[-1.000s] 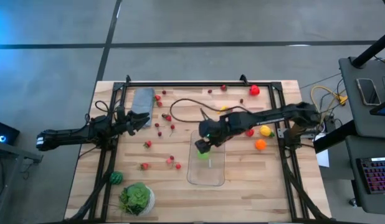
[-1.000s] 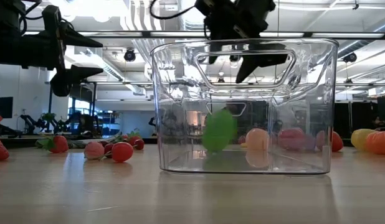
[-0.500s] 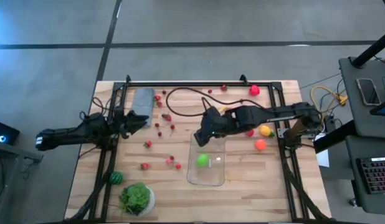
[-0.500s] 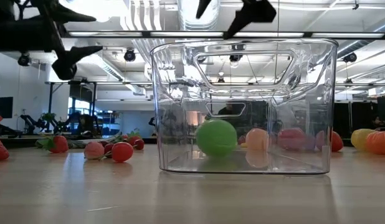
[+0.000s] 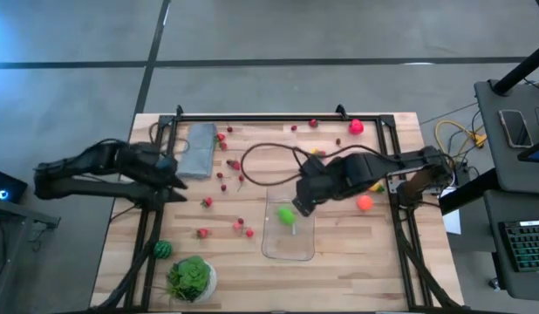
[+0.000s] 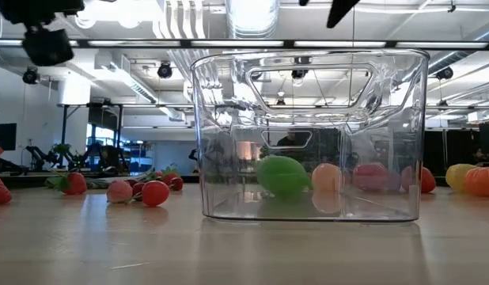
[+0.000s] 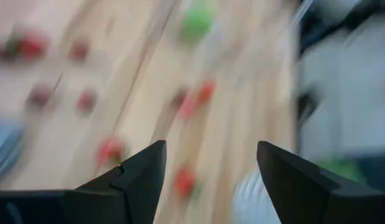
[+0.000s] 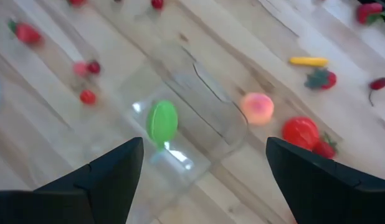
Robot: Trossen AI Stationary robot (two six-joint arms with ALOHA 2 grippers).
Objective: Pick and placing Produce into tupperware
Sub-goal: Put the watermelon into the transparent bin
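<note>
The clear tupperware (image 5: 288,230) stands near the table's middle, and a green produce piece (image 5: 285,214) lies on its floor (image 6: 282,176). My right gripper (image 5: 301,204) hangs open above the tupperware's far end, with nothing between its fingers (image 8: 205,180). My left gripper (image 5: 174,173) is open and empty (image 7: 208,174) above the table's left side, near the grey-blue cloth (image 5: 198,148). Small red berries (image 5: 221,179) lie scattered on the wood between the two arms. A peach-coloured piece (image 8: 257,107) and a red piece (image 8: 300,131) rest on the table just beyond the tupperware.
A potted leafy plant (image 5: 191,277) and a striped green ball (image 5: 162,249) sit at the near left corner. Orange (image 5: 365,202) and yellow (image 5: 374,185) pieces lie to the right of the tupperware, a red one (image 5: 356,126) at the far right. A dark cable (image 5: 261,148) loops over the table's far half.
The green piece has dropped from my right gripper onto the tupperware's floor and rolled a little. My right gripper has risen clear of the tupperware and drawn toward the table's right. My left gripper has lifted, tipped downward and pulled back toward the left edge.
</note>
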